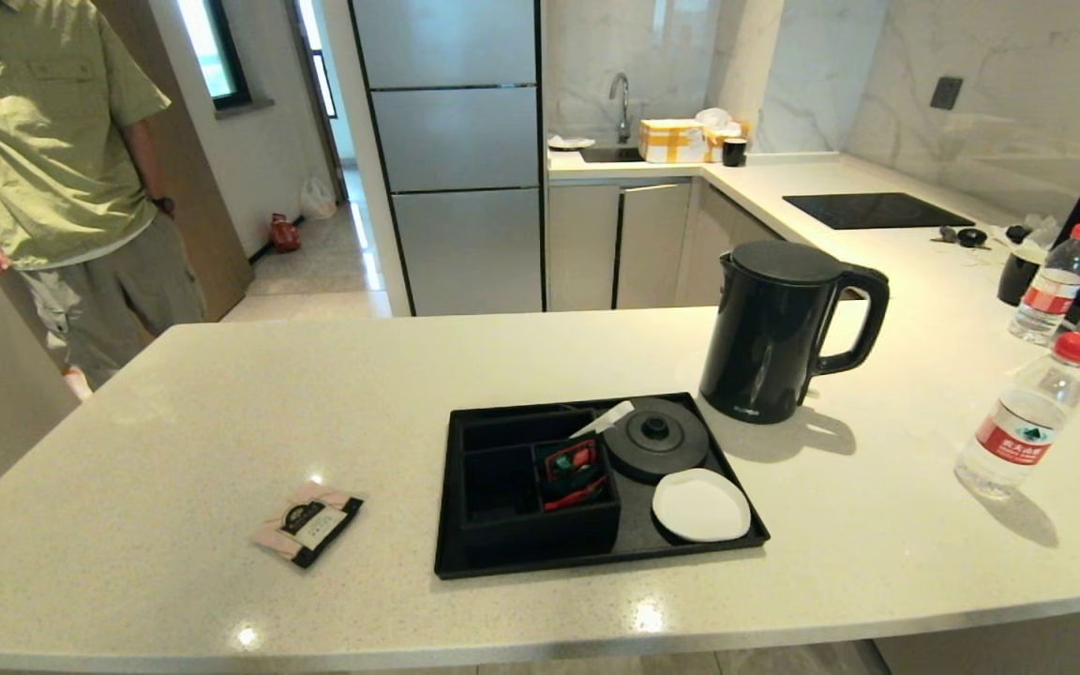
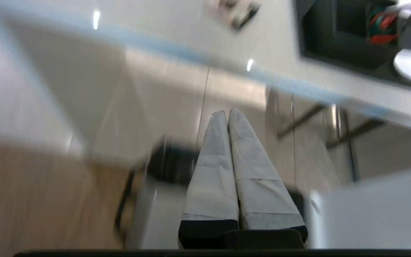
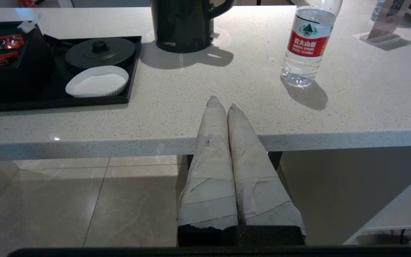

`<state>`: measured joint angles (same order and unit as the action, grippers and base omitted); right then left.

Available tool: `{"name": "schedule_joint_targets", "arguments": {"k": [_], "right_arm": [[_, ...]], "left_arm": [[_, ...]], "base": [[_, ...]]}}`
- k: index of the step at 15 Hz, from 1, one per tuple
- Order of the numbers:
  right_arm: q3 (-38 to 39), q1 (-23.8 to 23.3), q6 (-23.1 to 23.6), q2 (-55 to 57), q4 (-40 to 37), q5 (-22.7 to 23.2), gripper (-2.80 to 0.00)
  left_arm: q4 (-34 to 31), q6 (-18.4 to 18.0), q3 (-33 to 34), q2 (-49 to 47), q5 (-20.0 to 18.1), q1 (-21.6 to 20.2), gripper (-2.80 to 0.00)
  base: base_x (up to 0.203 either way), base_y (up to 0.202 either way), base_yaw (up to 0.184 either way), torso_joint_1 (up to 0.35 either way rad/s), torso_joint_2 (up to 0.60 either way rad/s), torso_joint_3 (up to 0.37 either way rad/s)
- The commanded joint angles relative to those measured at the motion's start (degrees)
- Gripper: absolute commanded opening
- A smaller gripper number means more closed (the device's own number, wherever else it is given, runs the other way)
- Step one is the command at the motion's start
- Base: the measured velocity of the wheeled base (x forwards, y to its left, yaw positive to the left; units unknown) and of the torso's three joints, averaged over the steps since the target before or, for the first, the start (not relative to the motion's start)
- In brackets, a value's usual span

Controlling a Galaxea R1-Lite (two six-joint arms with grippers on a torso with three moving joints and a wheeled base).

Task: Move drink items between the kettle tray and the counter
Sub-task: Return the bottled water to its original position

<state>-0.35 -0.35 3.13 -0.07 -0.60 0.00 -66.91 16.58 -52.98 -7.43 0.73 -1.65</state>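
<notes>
Both claws hang just past the table (image 1: 174,394) edge, left claw (image 2: 228,113) and right claw (image 3: 223,103) pressed together, empty. Nearest on the table lies the sachet (image 1: 307,523). The tray (image 1: 465,562) holds red-green packets (image 1: 574,473), a bare base (image 1: 656,439) and coaster (image 1: 700,505), seemingly awaiting the kettle (image 1: 770,330) behind and bottle (image 1: 1023,417) at right.

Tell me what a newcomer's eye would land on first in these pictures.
The tall black kettle draws the eye first: it stands on the counter just behind the black tray's right rear corner, off its round base. Next comes the red-capped water bottle standing at the counter's right, and the small pink-and-black sachet lying flat left of the tray.
</notes>
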Motion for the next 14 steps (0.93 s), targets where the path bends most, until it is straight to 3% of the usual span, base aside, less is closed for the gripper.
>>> {"name": "schedule_joint_targets", "arguments": {"k": [1, 3, 5, 6, 8, 9, 11, 12, 13, 14], "right_arm": [[0.0, 0.0, 0.0, 0.1, 0.0, 0.0, -2.80], [0.0, 0.0, 0.0, 0.1, 0.0, 0.0, -2.80], [0.0, 0.0, 0.0, 0.1, 0.0, 0.0, -2.80], [0.0, 0.0, 0.0, 0.1, 0.0, 0.0, -2.80], [0.0, 0.0, 0.0, 0.1, 0.0, 0.0, -2.80], [0.0, 0.0, 0.0, 0.1, 0.0, 0.0, -2.80], [0.0, 0.0, 0.0, 0.1, 0.0, 0.0, -2.80], [0.0, 0.0, 0.0, 0.1, 0.0, 0.0, -2.80], [0.0, 0.0, 0.0, 0.1, 0.0, 0.0, -2.80], [0.0, 0.0, 0.0, 0.1, 0.0, 0.0, -2.80]], "left_arm": [[15.5, -1.1, 10.6, 7.3, -0.1, 0.6, -2.80], [37.9, -3.6, 26.7, 7.3, -0.6, 0.9, -2.80], [53.8, -7.2, 43.1, 7.3, -1.6, 1.1, -2.80], [57.2, -8.5, 48.6, 7.3, -2.0, 1.1, -2.80], [64.5, -11.0, 52.8, 7.4, -2.6, 1.3, -2.80], [67.2, -10.1, 52.4, 7.4, -2.3, 1.3, -2.80], [67.9, -1.5, 52.6, 7.4, -1.6, 1.4, -2.80], [68.6, -2.4, 52.7, 7.4, -1.6, 1.4, -2.80], [69.0, -7.5, 52.7, 7.4, -1.7, 1.4, -2.80], [68.7, -15.7, 52.8, 7.4, -1.6, 1.4, -2.80]], "base": [[0.000, 0.000, 0.000, 0.000, 0.00, 0.000], [0.000, 0.000, 0.000, 0.000, 0.00, 0.000], [0.000, 0.000, 0.000, 0.000, 0.00, 0.000], [0.000, 0.000, 0.000, 0.000, 0.00, 0.000], [0.000, 0.000, 0.000, 0.000, 0.00, 0.000], [0.000, 0.000, 0.000, 0.000, 0.00, 0.000], [0.000, 0.000, 0.000, 0.000, 0.00, 0.000], [0.000, 0.000, 0.000, 0.000, 0.00, 0.000], [0.000, 0.000, 0.000, 0.000, 0.00, 0.000], [0.000, 0.000, 0.000, 0.000, 0.00, 0.000]]}}
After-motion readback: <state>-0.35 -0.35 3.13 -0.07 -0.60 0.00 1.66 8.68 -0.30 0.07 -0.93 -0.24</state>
